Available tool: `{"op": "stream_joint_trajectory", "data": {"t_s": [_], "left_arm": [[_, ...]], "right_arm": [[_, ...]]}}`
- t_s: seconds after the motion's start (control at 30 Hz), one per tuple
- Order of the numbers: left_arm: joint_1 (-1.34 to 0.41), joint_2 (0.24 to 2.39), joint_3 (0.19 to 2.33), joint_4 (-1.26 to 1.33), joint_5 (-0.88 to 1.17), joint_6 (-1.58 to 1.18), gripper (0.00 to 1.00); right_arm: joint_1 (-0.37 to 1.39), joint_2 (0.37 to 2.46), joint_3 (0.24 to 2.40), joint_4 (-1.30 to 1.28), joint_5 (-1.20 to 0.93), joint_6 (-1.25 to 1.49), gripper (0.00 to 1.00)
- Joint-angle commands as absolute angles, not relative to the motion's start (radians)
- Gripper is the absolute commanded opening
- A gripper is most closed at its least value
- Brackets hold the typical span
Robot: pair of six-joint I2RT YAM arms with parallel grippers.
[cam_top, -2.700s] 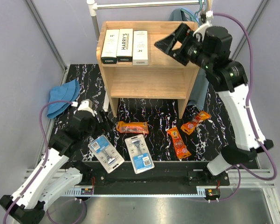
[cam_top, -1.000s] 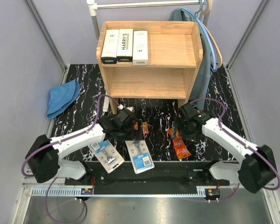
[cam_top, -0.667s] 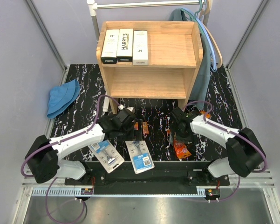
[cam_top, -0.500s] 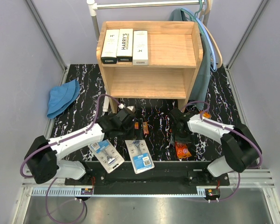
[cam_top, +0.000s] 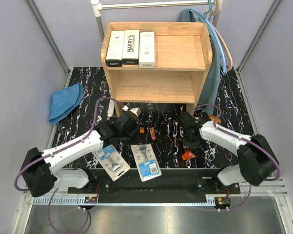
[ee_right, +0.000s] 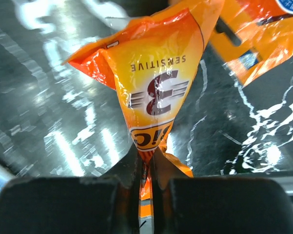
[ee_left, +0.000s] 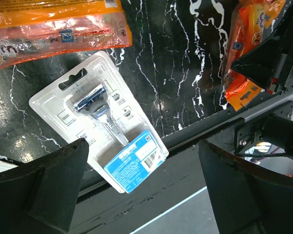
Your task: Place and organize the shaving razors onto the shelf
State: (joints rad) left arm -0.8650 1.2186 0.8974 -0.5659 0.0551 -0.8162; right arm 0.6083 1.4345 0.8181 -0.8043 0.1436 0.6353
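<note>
An orange pouch (ee_right: 153,92) was pinched between the closed right gripper (ee_right: 146,170), at five o'clock from the shelf (cam_top: 156,83). Left gripper (ee_left: 144,187), fingers spread wide, hung over a blister card (ee_left: 105,129) at seven o'clock. White boxes (cam_top: 130,48) lay on the shelf's top tier.

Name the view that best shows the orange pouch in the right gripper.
Right wrist: the pouch fills the frame, pinched in the shut right gripper. Top external shows just an orange corner beneath the gripper; left wrist catches its end.
</note>
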Motion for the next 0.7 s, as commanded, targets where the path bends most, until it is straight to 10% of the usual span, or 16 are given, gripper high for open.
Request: {"op": "stream_joint_trajectory", "data": {"t_s": [0.0, 0.67], "left_arm": [[-0.867, 1.177, 0.933, -0.515, 0.097, -0.804, 0.97], [-0.87, 1.143, 0.827, -0.112, 0.328, -0.916, 0.98]], "right_arm": [[0.615, 1.281, 0.824, -0.772, 0.066, 0.618, 0.06], [0.669, 0.96, 0.721, -0.32, -0.753, 0.676, 0.08]]}}
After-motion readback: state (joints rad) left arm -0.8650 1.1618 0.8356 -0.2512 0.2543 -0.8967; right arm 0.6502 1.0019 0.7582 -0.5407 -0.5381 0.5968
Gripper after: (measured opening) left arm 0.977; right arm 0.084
